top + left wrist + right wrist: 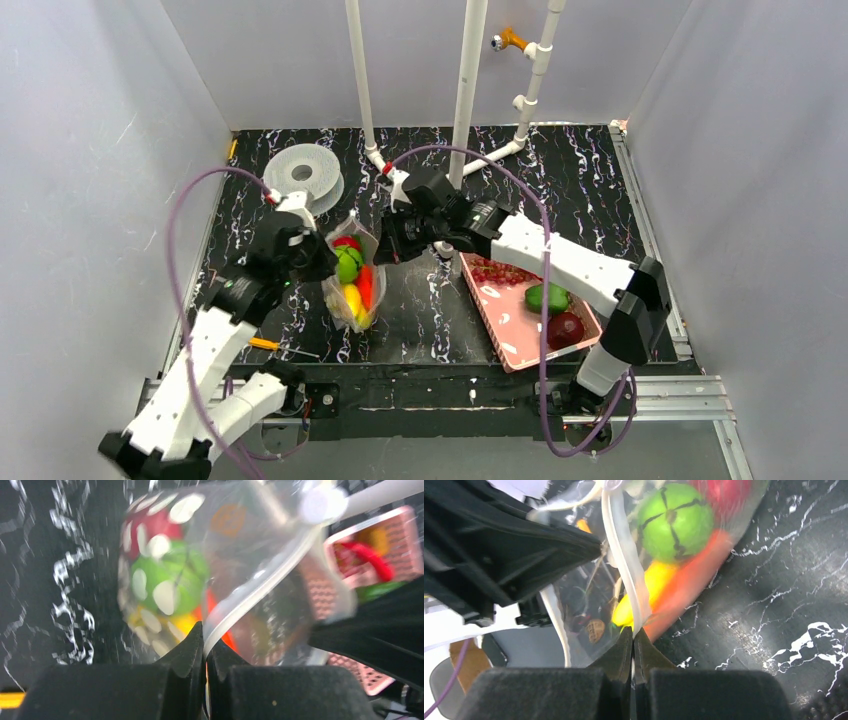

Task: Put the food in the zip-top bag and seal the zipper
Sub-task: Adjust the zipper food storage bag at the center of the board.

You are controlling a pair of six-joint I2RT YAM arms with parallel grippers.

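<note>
Sealing step, I judge: my left gripper (205,645) and right gripper (633,640) each have fingers pressed together, pinching the zipper (623,555) of 1 zip-top bag (350,280), held between them left of the table (420,320) centre. Inside I count 4 pieces of food (674,520): 1 red, 1 green, 1 yellow, 1 orange. The pink basket (490,335), toward the near right corner, holds several more. Next move: my right gripper lets go and grips again.

The dotted clear zip-top bag (340,290) sits just left of the pink basket (505,315). It holds a red tomato (346,243), green piece (349,265), orange carrot (366,285) and yellow banana (352,300). Its pale zipper (623,555) looks open.
</note>
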